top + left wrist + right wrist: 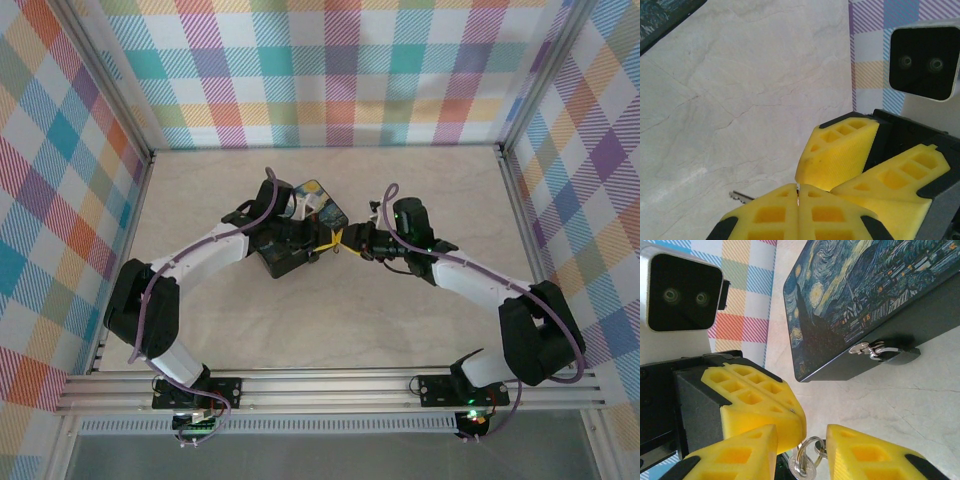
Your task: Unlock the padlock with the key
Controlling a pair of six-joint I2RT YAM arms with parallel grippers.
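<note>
Apparently key [740, 195] in left pincer [798, 191].

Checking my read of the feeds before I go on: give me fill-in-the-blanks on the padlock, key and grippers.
1. The padlock hangs on the front of the swirl-painted blue ___.
2. The left gripper is ___ on the key.
3. The right gripper has a finger on either side of the key's metal ___.

Missing words: box; shut; ring.
</note>
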